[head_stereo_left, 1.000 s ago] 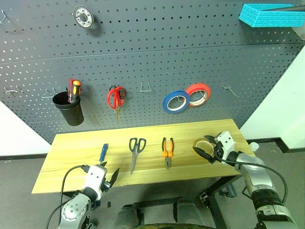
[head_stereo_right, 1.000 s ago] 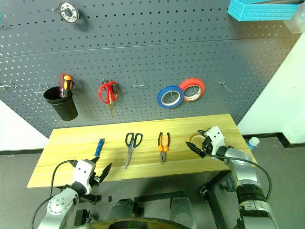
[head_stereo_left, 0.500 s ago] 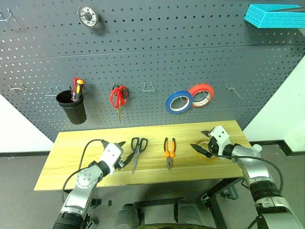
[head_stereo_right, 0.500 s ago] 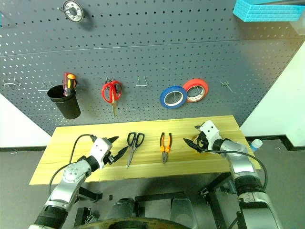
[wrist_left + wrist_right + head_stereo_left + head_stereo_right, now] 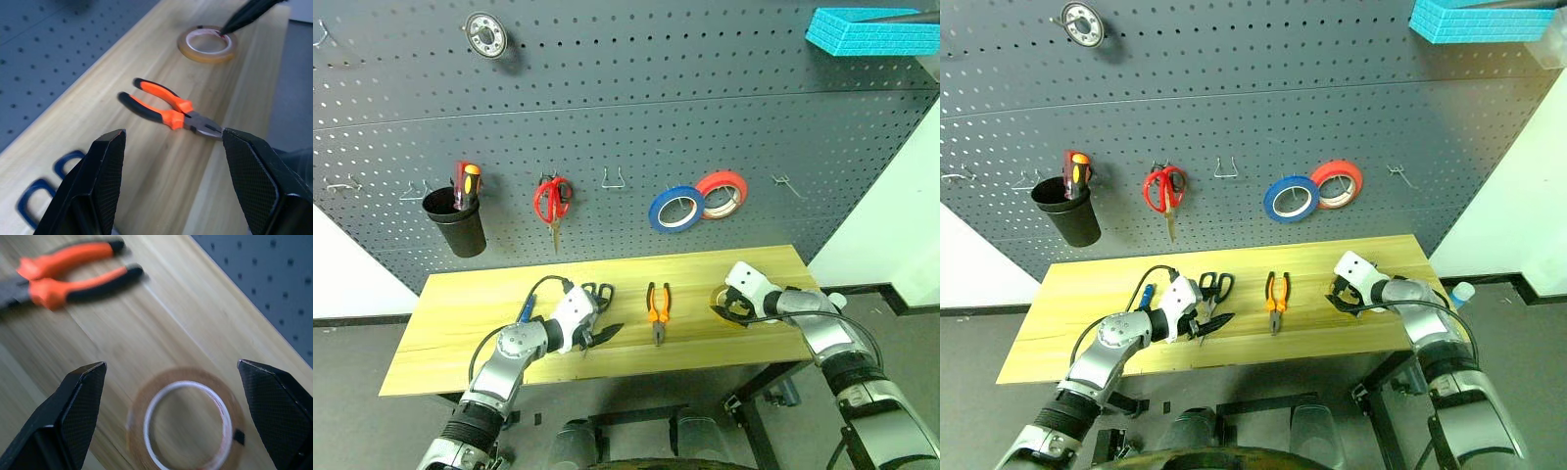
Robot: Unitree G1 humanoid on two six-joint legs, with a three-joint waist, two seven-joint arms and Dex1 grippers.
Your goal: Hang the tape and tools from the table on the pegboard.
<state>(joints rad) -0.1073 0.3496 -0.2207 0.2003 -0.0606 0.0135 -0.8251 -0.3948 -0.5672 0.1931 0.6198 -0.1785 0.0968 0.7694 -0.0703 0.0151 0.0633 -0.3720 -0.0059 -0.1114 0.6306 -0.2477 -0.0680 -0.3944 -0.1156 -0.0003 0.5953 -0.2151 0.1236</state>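
So the yellow tape (image 5: 185, 422) lay flat on the table (image 5: 460, 304) near its right end, hollow centre facing up, and the right gripper (image 5: 178, 396) hung right over it with its fingers spread wide, one tip on either side of the roll and nothing held. That arm was clearly the nearer one; my guess is a straight drop and a squeeze would do it. The pliers (image 5: 171, 108) lay just left of the tape, handles toward the pegboard (image 5: 626, 127), nose toward the front edge. The left gripper (image 5: 592, 333) sat over the dark-handled scissors (image 5: 597, 293), fingers well apart and empty, pointing toward the pliers. I couldn't read any brand or lettering on anything.
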